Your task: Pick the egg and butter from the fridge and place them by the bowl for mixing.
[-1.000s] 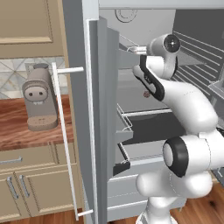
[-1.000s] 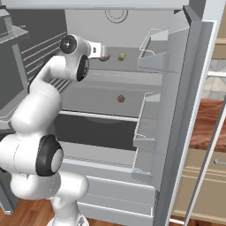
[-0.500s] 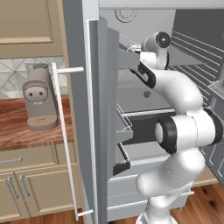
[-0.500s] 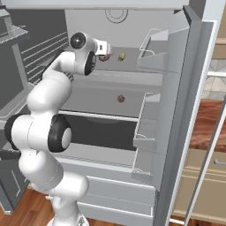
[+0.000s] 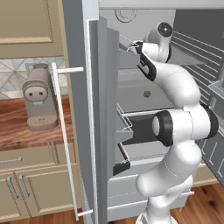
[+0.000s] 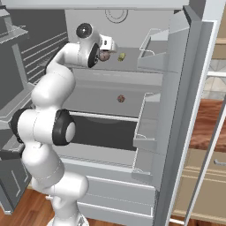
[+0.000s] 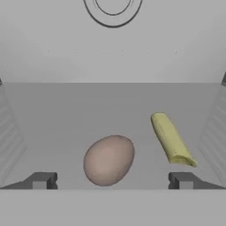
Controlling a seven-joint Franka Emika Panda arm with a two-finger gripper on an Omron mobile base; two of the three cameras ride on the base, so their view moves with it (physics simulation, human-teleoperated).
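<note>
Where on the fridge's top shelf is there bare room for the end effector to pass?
Bare shelf lies left of the egg up to the side wall, and behind it toward the back wall. It is tighter on the right, between egg and butter.

A rendered domestic kitchen. A tall grey fridge (image 5: 94,109) stands open, with a long white bar handle (image 5: 64,140), door bins (image 6: 148,128) and grey shelves holding an egg (image 7: 108,160) and butter (image 7: 172,140). Beside it, tan wooden cabinets (image 5: 30,22), a tiled backsplash (image 5: 12,76) and a wooden worktop (image 5: 17,133) carrying a coffee machine (image 5: 38,98); wood flooring (image 5: 205,205) lies below
</note>
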